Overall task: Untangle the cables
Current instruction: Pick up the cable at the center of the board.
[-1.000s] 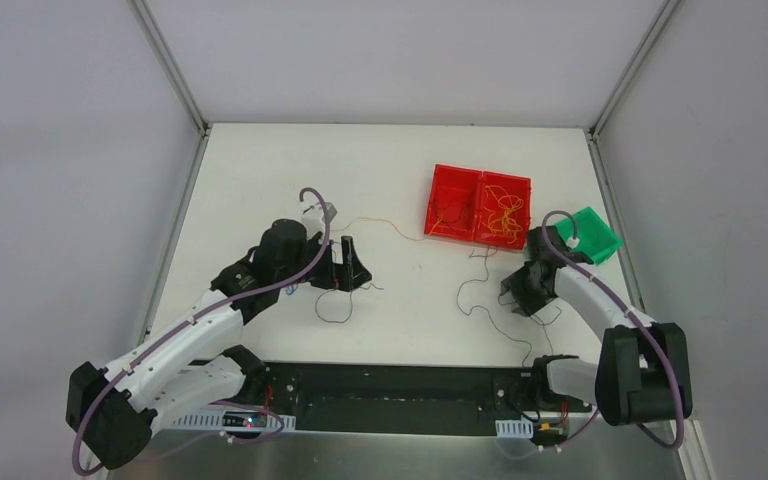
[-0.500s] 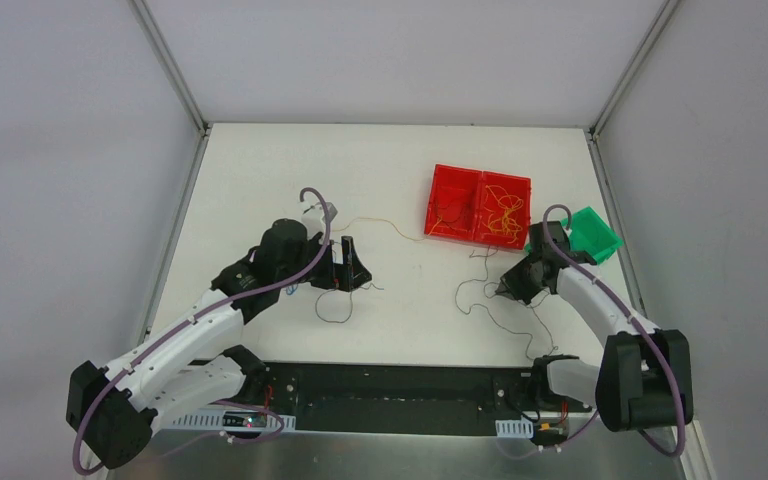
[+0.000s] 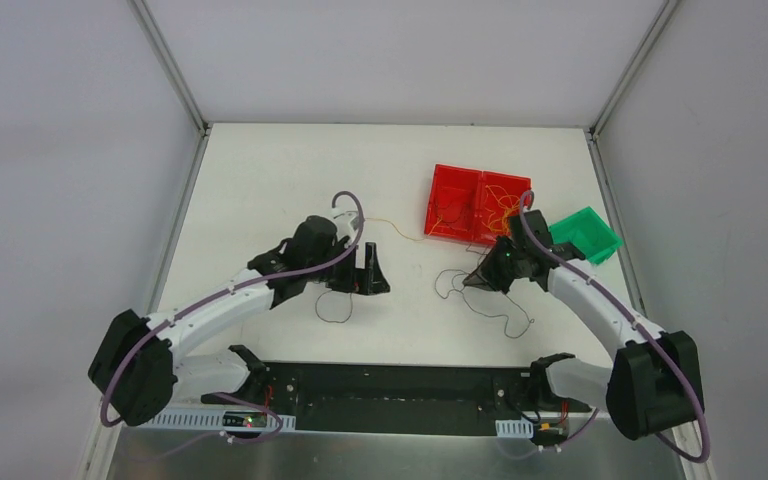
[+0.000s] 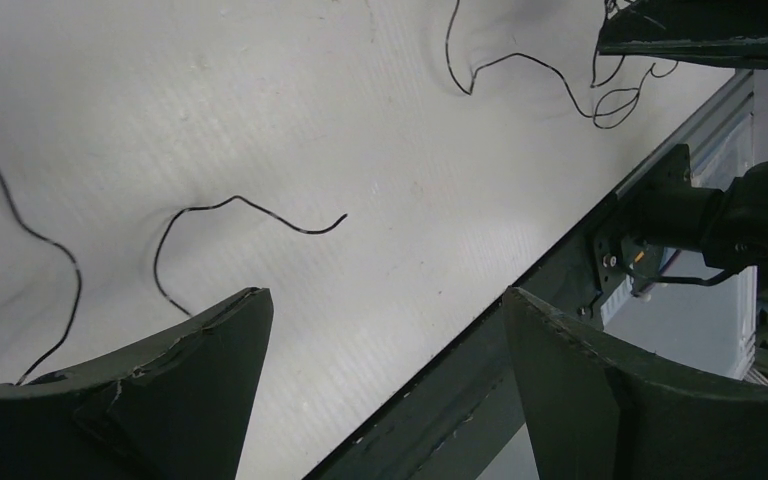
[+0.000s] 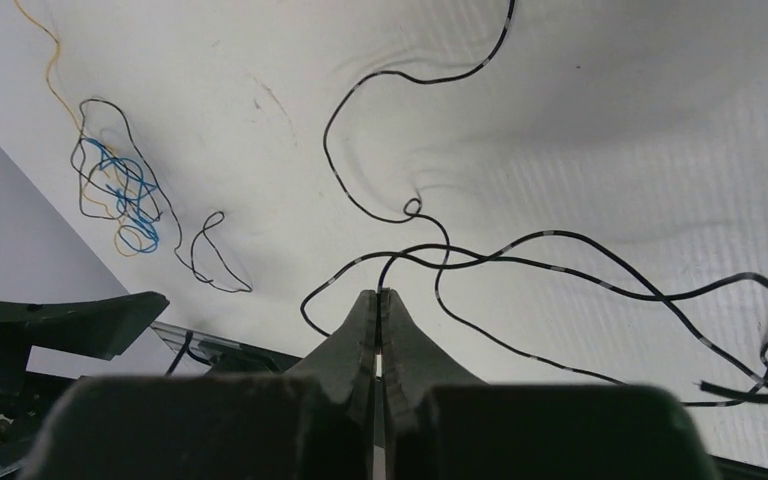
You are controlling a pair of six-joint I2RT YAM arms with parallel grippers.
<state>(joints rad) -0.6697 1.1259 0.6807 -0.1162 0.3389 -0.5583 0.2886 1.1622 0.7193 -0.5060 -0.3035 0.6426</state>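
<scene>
Right jaws shifted left | pinch black cable [image 5: 440, 71] | loose curly loops

White arms [image 3: 210, 308], perhaps dark-green fingers [image 4: 140, 400]

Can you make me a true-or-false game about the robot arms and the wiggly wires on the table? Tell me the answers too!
1. The right gripper has its jaws shut on a black cable. True.
2. The left gripper has its jaws squeezed shut. False: they are wide open with nothing between them.
3. The yellow cables lie in a red tray. True.
4. The green bin stands on the left arm's side of the table. False: it is on the right arm's side, next to the red tray.
5. The little clump has blue in it. True.
</scene>
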